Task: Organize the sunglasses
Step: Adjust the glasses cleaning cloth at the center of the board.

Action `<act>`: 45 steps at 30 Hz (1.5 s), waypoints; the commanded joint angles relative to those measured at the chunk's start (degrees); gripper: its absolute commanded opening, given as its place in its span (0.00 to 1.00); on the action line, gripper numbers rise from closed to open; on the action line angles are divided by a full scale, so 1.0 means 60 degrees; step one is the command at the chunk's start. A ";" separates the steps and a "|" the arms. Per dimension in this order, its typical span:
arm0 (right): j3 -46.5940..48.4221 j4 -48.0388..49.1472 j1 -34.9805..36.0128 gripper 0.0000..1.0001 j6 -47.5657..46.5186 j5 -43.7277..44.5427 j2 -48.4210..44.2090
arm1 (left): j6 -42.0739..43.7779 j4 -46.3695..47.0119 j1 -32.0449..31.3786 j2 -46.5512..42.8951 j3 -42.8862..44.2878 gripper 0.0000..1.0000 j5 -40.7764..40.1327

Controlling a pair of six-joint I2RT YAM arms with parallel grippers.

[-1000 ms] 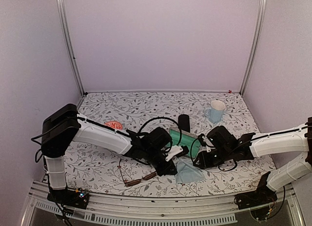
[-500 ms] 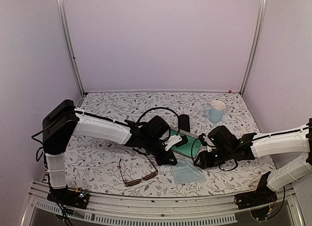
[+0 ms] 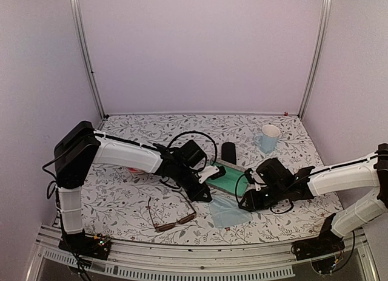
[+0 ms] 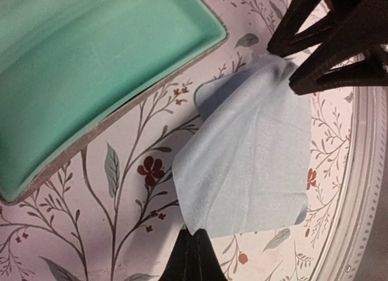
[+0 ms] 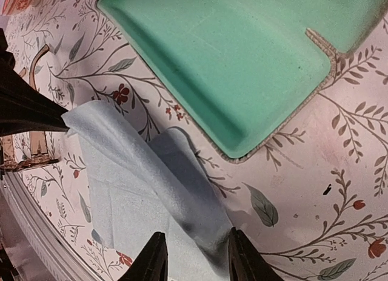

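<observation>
The brown-framed sunglasses (image 3: 173,218) lie unfolded near the table's front edge, left of the cloth; a temple shows in the right wrist view (image 5: 35,57). The pink-red pair (image 3: 134,170) is almost wholly hidden behind my left arm. My left gripper (image 3: 205,196) (image 4: 193,243) is shut, pinching one corner of a light blue cloth (image 3: 227,213) (image 4: 254,153). My right gripper (image 3: 247,202) (image 5: 195,249) stands open over the cloth's (image 5: 151,190) opposite raised fold, one finger on each side of it.
A grey case with a green lining (image 3: 228,179) (image 4: 91,62) (image 5: 242,56) lies open between the arms, just behind the cloth. The black oval case (image 3: 228,152) stands behind it. A pale blue mug (image 3: 267,137) sits at the back right.
My left gripper has drawn back to the left and slightly away from the right one, pulling the cloth's corner with it. The cloth now lies stretched out wider. The right gripper has barely shifted.
</observation>
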 commanded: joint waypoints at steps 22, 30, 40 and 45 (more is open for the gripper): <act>-0.0735 0.0634 0.0160 0.36 0.0351 -0.0478 -0.0463 | -0.0723 0.0554 0.0090 -0.1003 -0.0512 0.39 -0.1924; -0.0832 0.0924 0.0526 0.37 0.0553 -0.0323 -0.0795 | -0.1414 0.2384 -0.0542 -0.1896 -0.1632 0.44 -0.1370; -0.1577 0.2015 0.0566 0.37 0.0997 -0.0714 -0.0630 | -0.2144 0.3929 -0.0835 -0.1267 -0.2315 0.44 0.0389; -0.1911 0.2360 0.0574 0.37 0.1220 -0.0915 -0.0628 | -0.2237 0.4110 -0.0894 -0.0830 -0.2273 0.44 0.1032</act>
